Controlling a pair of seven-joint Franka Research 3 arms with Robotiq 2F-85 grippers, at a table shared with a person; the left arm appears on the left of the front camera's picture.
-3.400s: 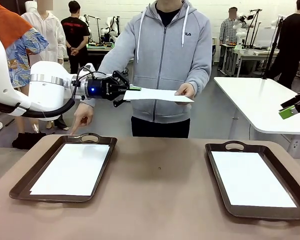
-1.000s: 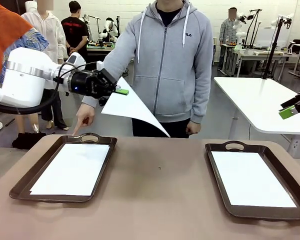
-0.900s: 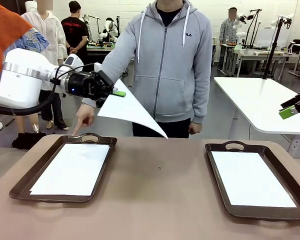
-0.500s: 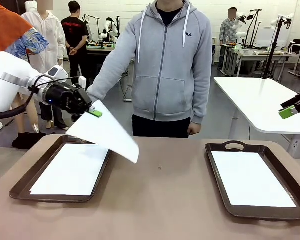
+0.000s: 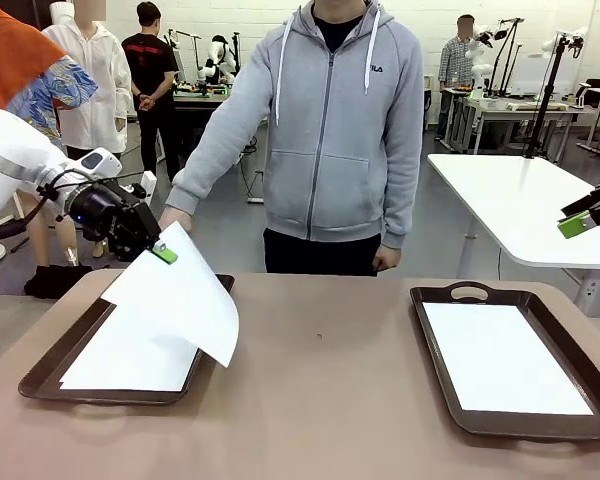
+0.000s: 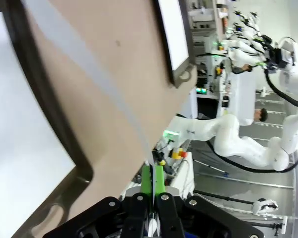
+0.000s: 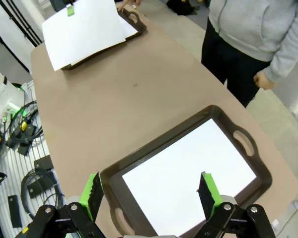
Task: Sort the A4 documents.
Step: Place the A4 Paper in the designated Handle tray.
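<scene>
Green-padded fingers of my left gripper (image 5: 163,252) are pressed together on the top edge of a thin white blank sheet of A4 paper (image 5: 175,297). That sheet hangs tilted below and to the right of my fingertips, its lower corner curling over the inner long rim of the dark brown rectangular tray with handles (image 5: 42,378) on my left side. In my left wrist view the sheet runs edge-on as a pale strip away from the pads (image 6: 146,179), which meet with the paper pinched between them. Beneath the hanging sheet, a second white sheet (image 5: 120,360) lies flat on that tray's floor.

The person in the grey zipped hoodie (image 5: 325,130) stands across the brown table (image 5: 320,400); one of their hands (image 5: 173,217) is just beyond my left fingertips, near the tray's far handle, and the other hand (image 5: 384,259) hangs at the table's far edge.

My right gripper (image 7: 151,191) hovers with its fingers spread wide and nothing between them, above a second dark brown handled tray (image 7: 238,131). A white sheet (image 7: 188,178) lies flat in it, directly past my right fingertips.
</scene>
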